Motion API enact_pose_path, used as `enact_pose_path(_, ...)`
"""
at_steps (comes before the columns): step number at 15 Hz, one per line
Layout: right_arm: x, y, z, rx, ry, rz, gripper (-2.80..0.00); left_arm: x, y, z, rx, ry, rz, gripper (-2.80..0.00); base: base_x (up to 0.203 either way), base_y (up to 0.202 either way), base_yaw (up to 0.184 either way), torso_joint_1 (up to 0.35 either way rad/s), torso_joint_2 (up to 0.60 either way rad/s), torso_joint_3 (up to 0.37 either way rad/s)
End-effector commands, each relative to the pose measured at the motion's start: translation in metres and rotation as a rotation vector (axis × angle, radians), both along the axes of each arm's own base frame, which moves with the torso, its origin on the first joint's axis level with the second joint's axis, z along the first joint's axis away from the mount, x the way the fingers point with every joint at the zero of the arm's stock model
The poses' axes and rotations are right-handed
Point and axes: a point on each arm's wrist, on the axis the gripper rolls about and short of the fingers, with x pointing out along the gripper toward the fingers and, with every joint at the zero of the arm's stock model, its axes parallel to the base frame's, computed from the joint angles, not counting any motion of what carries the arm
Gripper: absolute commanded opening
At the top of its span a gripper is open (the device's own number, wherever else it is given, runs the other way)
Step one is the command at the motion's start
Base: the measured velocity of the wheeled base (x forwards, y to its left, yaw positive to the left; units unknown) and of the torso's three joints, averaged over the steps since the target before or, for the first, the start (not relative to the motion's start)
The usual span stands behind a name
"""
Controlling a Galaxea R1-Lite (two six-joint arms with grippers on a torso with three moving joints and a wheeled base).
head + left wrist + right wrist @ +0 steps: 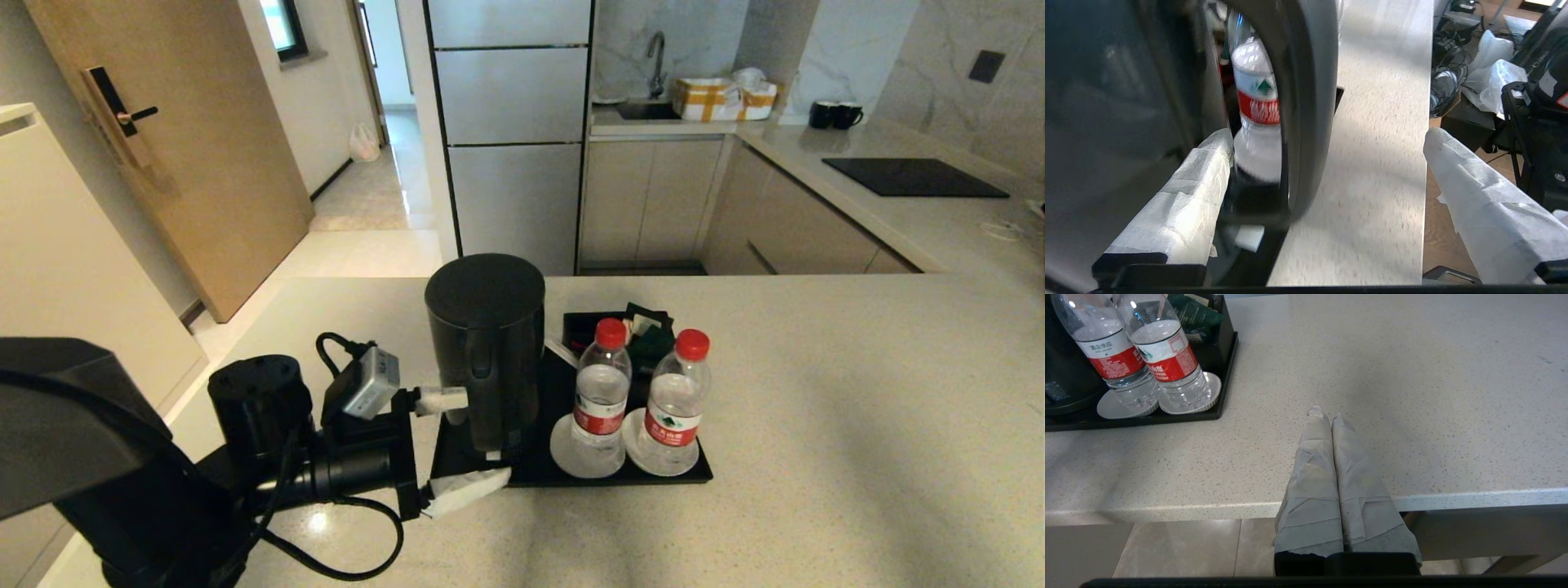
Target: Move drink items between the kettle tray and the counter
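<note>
The tall matte-black kettle (pixel 486 327) stands on the left part of the flat black kettle tray (pixel 571 476). Two clear water bottles with red caps (pixel 600 392) (pixel 673 404) stand on the tray's right part. My left gripper (pixel 486 437) is open at the kettle's near side. In the left wrist view the kettle handle (pixel 1306 102) lies between its fingers, one taped finger (pixel 1204 171) in the gap by the kettle body, the other well clear. My right gripper (pixel 1327 415) is shut on nothing, low over the beige counter (pixel 1412 375) near its front edge, right of the tray.
Each bottle stands on a white saucer (pixel 563 453). A small black box of sachets (pixel 645 327) sits at the tray's back. The counter (pixel 857 408) stretches bare to the right. Its left edge drops off beside my left arm. A cooktop (pixel 914 175) and mugs (pixel 834 114) are far behind.
</note>
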Motion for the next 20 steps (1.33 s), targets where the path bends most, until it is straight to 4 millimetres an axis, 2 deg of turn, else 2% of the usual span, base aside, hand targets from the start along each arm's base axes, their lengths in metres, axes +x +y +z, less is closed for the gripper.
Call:
enact_pose_path(1, 0.000, 0.000, 0.000, 0.001, 0.000, 0.000, -2.80, 0.001, 0.011, -0.006, 0.006, 0.016, 0.032, 0.00, 0.000, 0.000, 0.000, 0.000, 0.00, 0.000)
enact_pose_path(3, 0.000, 0.000, 0.000, -0.001, 0.000, 0.000, -2.80, 0.002, 0.015, -0.005, 0.004, 0.012, 0.048, 0.00, 0.000, 0.000, 0.000, 0.000, 0.00, 0.000)
enact_pose_path(5, 0.000, 0.000, 0.000, -0.001, 0.000, 0.000, -2.80, 0.005, 0.027, -0.003, -0.001, 0.003, 0.098, 0.00, 0.000, 0.000, 0.000, 0.000, 0.00, 0.000)
enact_pose_path(7, 0.000, 0.000, 0.000, 0.001, 0.000, 0.000, -2.80, 0.005, 0.029, -0.002, -0.001, 0.005, 0.105, 0.00, 0.000, 0.000, 0.000, 0.000, 0.00, 0.000)
enact_pose_path(9, 0.000, 0.000, 0.000, -0.001, 0.000, 0.000, -2.80, 0.005, 0.049, 0.003, -0.009, 0.001, 0.175, 0.00, 0.000, 0.000, 0.000, 0.000, 0.00, 0.000)
enact_pose_path(11, 0.000, 0.000, 0.000, 0.000, 0.000, 0.000, -2.80, 0.002, 0.055, 0.005, -0.016, 0.011, 0.194, 0.00, 0.000, 0.000, 0.000, 0.000, 0.00, 0.000)
enact_pose_path(13, 0.000, 0.000, 0.000, 0.001, 0.000, 0.000, -2.80, -0.011, 0.070, 0.013, -0.030, 0.024, 0.235, 0.00, 0.000, 0.000, 0.000, 0.000, 0.00, 0.000)
enact_pose_path(15, 0.000, 0.000, 0.000, 0.001, 0.000, 0.000, -2.80, -0.023, 0.074, 0.011, -0.027, 0.052, 0.253, 0.00, 0.000, 0.000, 0.000, 0.000, 0.00, 0.000)
enact_pose_path(17, 0.000, 0.000, 0.000, 0.000, 0.000, 0.000, -2.80, -0.043, 0.086, 0.011, -0.025, 0.068, 0.301, 0.00, 0.000, 0.000, 0.000, 0.000, 0.00, 0.000)
enact_pose_path(18, 0.000, 0.000, 0.000, 0.001, 0.000, 0.000, -2.80, -0.055, 0.092, 0.011, -0.023, 0.079, 0.332, -2.80, 0.000, 0.000, 0.000, 0.000, 0.00, 0.000)
enact_pose_path(20, 0.000, 0.000, 0.000, 0.001, 0.000, 0.000, -2.80, -0.084, 0.104, 0.013, -0.024, 0.098, 0.395, -2.80, 0.000, 0.000, 0.000, 0.000, 0.00, 0.000)
